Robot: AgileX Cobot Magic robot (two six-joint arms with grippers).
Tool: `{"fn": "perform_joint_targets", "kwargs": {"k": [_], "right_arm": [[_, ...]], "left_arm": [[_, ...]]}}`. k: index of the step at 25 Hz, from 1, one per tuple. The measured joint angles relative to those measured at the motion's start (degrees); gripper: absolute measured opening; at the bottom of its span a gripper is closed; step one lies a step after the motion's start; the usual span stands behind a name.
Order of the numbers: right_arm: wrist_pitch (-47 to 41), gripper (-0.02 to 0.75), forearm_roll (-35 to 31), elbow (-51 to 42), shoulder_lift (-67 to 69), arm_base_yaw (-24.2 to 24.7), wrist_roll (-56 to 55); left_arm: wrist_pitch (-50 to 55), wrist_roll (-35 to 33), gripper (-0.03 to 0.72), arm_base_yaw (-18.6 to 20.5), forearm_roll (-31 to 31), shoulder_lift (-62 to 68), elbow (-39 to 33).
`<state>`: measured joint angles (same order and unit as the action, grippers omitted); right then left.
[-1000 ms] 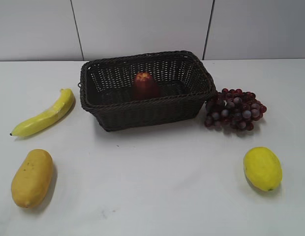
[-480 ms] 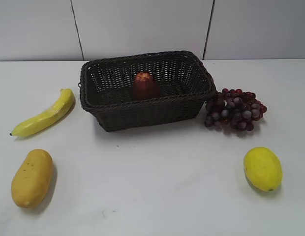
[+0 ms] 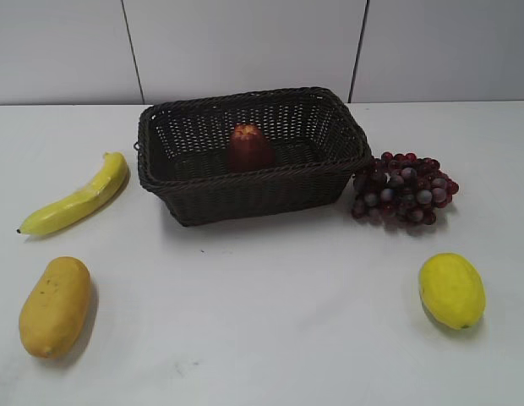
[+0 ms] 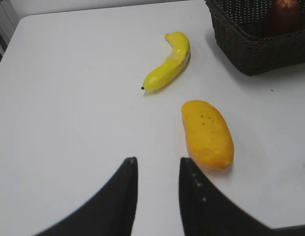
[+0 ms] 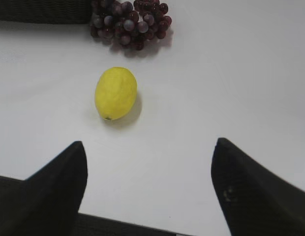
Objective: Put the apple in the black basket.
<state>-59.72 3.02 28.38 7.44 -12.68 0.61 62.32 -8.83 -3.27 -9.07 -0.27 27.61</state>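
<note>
The dark red apple (image 3: 248,148) stands upright inside the black wicker basket (image 3: 270,190) at the back middle of the table. Both also show at the top right of the left wrist view, the apple (image 4: 285,14) inside the basket (image 4: 246,46). The basket's edge shows at the top left of the right wrist view (image 5: 42,12). My left gripper (image 4: 157,164) is open and empty over bare table near the front left. My right gripper (image 5: 150,147) is wide open and empty over the table's front right edge. Neither gripper shows in the exterior view.
A yellow banana (image 3: 76,201) and an orange mango (image 3: 55,304) lie left of the basket. A purple-red grape bunch (image 3: 404,190) lies against its right side. A yellow lemon (image 3: 450,289) lies at the front right.
</note>
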Motion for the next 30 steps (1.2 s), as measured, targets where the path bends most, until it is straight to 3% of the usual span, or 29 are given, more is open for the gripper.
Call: {"fn": "perform_joint_targets", "kwargs": {"k": [9, 18, 30], "right_arm": [[0.3, 0.592, -0.05, 0.0, -2.68, 1.31, 0.0], [0.32, 0.592, -0.36, 0.0, -7.66, 12.31, 0.0], [0.32, 0.591, -1.03, 0.0, -7.66, 12.86, 0.0]], "left_arm": [[0.0, 0.0, 0.223, 0.0, 0.0, 0.0, 0.0], [0.0, 0.0, 0.223, 0.0, 0.0, 0.0, 0.0], [0.0, 0.0, 0.223, 0.0, 0.0, 0.0, 0.0]]}}
